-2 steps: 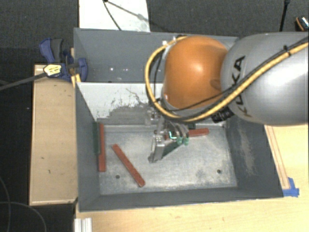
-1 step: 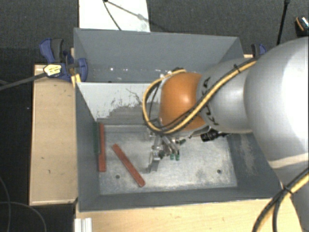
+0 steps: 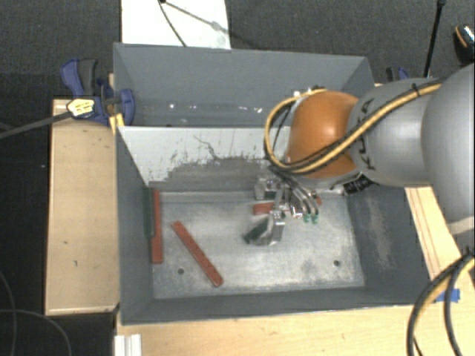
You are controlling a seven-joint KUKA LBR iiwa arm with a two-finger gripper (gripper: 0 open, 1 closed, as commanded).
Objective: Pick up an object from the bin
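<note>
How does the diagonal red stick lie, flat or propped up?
Flat: the red stick lies full-length on the bin floor, neither end raised.

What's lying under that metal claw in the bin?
A small dark thing lies on the bin floor just under the gripper, with a short red piece beside it. The gripper covers part of both, so their full shapes are hidden.

One camera, set high, looking down into the bin (image 3: 245, 87) from slightly to one side, fairly close in, with the arm (image 3: 415, 139) entering from the right.
</note>
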